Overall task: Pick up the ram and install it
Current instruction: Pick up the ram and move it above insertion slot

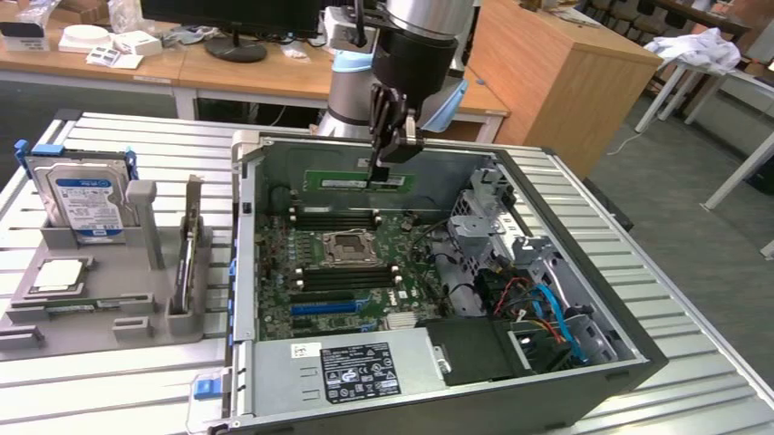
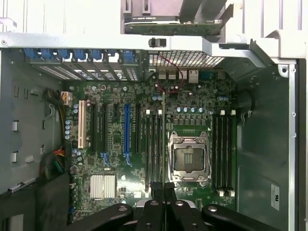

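The hand (image 1: pixel 387 170) is clamped on the ram (image 1: pixel 339 181). In the exterior view both hang at twelve o'clock from the processor socket (image 1: pixel 347 244).

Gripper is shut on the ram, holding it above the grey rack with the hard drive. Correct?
No. The gripper is shut on the ram but holds it over the motherboard in the open computer case; the exterior view shows the rack and hard drive off to its left.
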Available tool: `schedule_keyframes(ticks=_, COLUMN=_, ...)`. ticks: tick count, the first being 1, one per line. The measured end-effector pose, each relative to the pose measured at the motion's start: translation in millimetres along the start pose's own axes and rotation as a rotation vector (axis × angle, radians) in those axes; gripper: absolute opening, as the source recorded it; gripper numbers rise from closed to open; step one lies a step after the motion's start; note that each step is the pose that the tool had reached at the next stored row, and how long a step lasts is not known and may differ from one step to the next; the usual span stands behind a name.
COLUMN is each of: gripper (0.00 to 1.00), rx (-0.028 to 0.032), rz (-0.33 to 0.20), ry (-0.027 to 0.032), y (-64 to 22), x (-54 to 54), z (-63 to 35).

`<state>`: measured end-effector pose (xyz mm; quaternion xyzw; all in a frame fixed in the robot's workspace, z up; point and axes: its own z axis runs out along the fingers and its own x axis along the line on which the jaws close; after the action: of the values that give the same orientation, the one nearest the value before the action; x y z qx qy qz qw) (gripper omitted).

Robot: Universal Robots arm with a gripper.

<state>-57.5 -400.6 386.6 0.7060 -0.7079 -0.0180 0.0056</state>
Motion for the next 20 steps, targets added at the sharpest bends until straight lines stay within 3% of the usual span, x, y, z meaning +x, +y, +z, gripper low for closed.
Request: schedule_keyframes(ticks=20, gripper=0.12, rx=0.0002, rz=0.000, ry=0.0000, y=-0.8, x=0.4, z=24.6)
